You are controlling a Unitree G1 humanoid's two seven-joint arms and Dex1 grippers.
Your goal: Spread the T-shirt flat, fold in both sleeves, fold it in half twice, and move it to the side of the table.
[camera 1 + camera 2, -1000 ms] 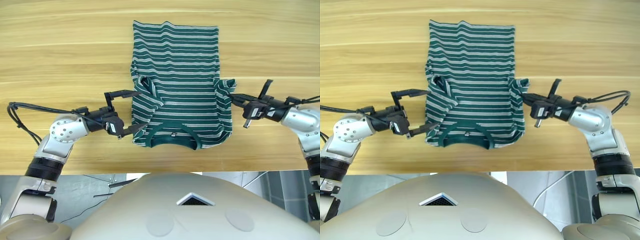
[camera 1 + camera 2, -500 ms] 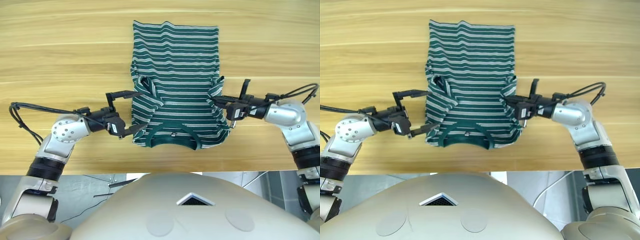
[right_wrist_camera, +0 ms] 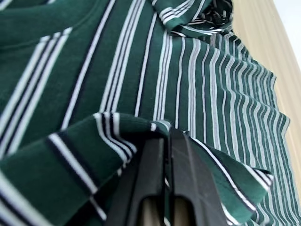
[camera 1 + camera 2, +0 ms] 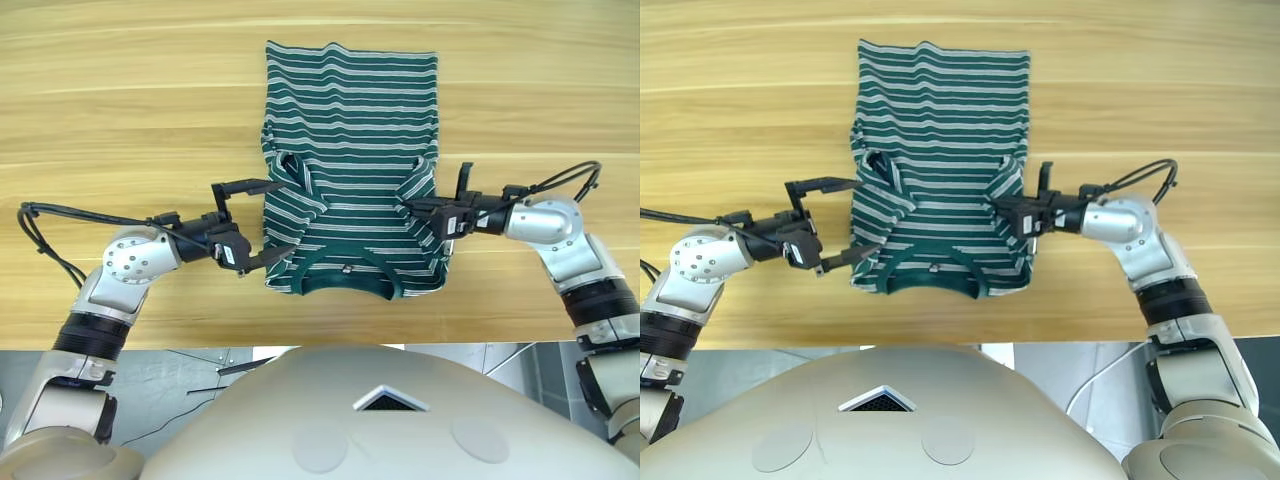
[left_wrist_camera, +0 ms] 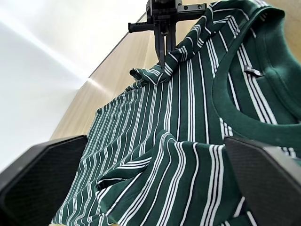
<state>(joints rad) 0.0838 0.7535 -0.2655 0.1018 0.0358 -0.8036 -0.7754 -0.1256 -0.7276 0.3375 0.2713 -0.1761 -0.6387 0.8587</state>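
A green T-shirt [image 4: 350, 120] with white stripes lies on the wooden table [image 4: 120, 90], its collar [image 4: 345, 270] toward me. Its left sleeve [image 4: 292, 175] is folded in over the body. My right gripper [image 4: 410, 207] is shut on the right sleeve [image 4: 425, 185] and holds it lifted over the shirt's right side; in the right wrist view the closed fingers [image 3: 164, 160] pinch a striped fold [image 3: 70, 155]. My left gripper [image 4: 287, 216] stands open at the shirt's left edge beside the collar, its pads [image 5: 42, 174] on either side of the cloth [image 5: 188, 122] without gripping it.
Bare wood stretches to the left [image 4: 100, 130] and right [image 4: 540, 100] of the shirt. The table's front edge [image 4: 150, 345] runs just behind both arms. A cable [image 4: 40, 240] loops from the left arm.
My right gripper has moved inward from the table's right side over the shirt, drawing the right sleeve with it. The left arm has stayed still.
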